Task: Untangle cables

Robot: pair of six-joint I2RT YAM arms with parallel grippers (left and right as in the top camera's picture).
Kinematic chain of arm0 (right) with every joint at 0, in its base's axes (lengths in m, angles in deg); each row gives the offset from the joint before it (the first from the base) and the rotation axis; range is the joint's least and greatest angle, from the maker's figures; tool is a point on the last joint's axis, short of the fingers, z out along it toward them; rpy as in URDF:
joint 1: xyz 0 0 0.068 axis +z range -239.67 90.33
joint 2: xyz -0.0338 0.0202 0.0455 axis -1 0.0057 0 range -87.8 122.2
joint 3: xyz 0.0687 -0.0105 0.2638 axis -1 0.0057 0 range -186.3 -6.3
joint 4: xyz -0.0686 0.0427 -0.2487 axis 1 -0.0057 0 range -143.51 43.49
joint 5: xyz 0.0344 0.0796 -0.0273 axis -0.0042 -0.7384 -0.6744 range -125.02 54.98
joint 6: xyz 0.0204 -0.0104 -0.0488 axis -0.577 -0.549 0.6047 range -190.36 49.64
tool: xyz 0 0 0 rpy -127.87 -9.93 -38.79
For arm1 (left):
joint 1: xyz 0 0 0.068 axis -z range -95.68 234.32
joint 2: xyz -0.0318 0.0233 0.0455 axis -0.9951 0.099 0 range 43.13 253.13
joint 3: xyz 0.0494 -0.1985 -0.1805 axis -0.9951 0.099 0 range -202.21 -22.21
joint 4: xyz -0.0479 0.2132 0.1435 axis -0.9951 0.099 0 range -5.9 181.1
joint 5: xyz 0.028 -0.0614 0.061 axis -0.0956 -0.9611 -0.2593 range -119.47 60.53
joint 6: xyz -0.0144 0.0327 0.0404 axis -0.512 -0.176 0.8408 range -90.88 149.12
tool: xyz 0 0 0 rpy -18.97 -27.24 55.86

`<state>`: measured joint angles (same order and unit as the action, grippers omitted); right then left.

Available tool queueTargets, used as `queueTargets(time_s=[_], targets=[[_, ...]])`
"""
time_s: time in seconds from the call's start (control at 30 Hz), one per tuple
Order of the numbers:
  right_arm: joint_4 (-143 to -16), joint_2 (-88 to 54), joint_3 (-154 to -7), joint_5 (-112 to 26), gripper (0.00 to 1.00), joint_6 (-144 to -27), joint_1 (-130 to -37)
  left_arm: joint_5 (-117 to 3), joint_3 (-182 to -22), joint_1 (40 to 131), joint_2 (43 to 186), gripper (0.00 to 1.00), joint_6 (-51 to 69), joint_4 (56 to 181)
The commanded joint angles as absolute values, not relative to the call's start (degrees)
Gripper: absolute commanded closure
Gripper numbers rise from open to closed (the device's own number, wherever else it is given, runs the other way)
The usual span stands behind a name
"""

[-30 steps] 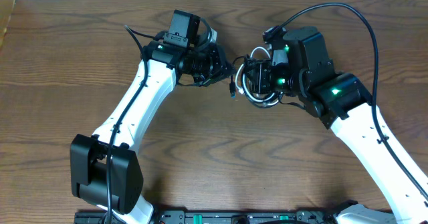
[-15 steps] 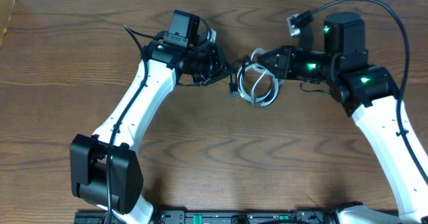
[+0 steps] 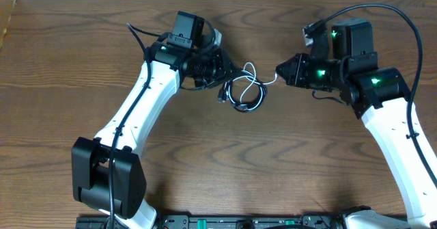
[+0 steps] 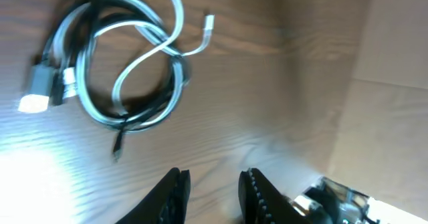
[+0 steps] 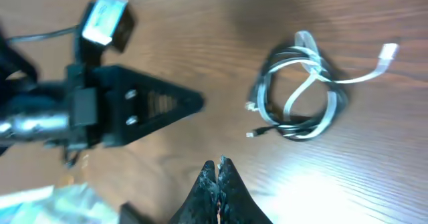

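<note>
The white cable [image 3: 254, 83] and the black cable [image 3: 239, 108] lie wound together in one small coil on the table between the arms. A loose white end points toward my right gripper [image 3: 278, 72]. In the left wrist view the white cable [image 4: 179, 13] loops over the black cable [image 4: 107, 13], well ahead of my left gripper [image 4: 214, 184], which is open and empty. In the right wrist view the white cable [image 5: 301, 93] and black cable [image 5: 294, 125] lie ahead and to the right of my right gripper [image 5: 217, 174], which is shut and empty. My left gripper [image 3: 229, 70] sits just left of the coil.
The wooden table [image 3: 218, 167] stretches around the coil. A thick black arm cable [image 3: 396, 24] arcs over the right arm. The left arm's fingers [image 5: 154, 103] show in the right wrist view, left of the coil.
My right gripper has pulled back to the right, off the coil. The coil has slid left and a little toward the front, and a white end now trails out. The left arm has barely moved.
</note>
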<state>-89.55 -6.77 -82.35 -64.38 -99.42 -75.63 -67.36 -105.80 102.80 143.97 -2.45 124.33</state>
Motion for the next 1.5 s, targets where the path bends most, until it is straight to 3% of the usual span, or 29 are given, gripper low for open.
queueTargets(time_s=[0.0,0.07,0.27,0.47,0.8,1.1,1.47], targets=[[-90.74,-7.53,-82.57,-56.32,0.99,-98.35,-76.39,-60.19,-105.97,102.67,144.08,0.70,-0.88,125.58],[-91.30,-7.47,-82.57,-55.18,0.97,-98.13,-77.01,-58.66,-105.34,102.67,144.10,0.66,-0.88,125.66],[-91.61,-6.88,-82.57,-54.35,0.78,-96.82,-77.71,-54.60,-104.49,103.48,145.63,0.62,-0.88,125.38],[-92.07,-6.57,-82.57,-51.51,0.70,-96.82,-77.71,-49.16,-104.51,106.10,147.55,0.61,-0.86,122.10],[-93.36,-6.46,-82.57,-48.95,0.64,-96.84,-77.77,-47.78,-107.59,107.37,152.95,0.62,-0.14,117.82],[-93.64,-6.46,-82.57,-48.86,0.61,-96.84,-78.84,-40.48,-117.84,111.17,157.74,0.61,3.86,125.10],[-96.11,-6.46,-82.57,-48.86,0.60,-95.97,-78.86,-32.74,-118.30,112.92,166.31,0.62,4.02,127.37]])
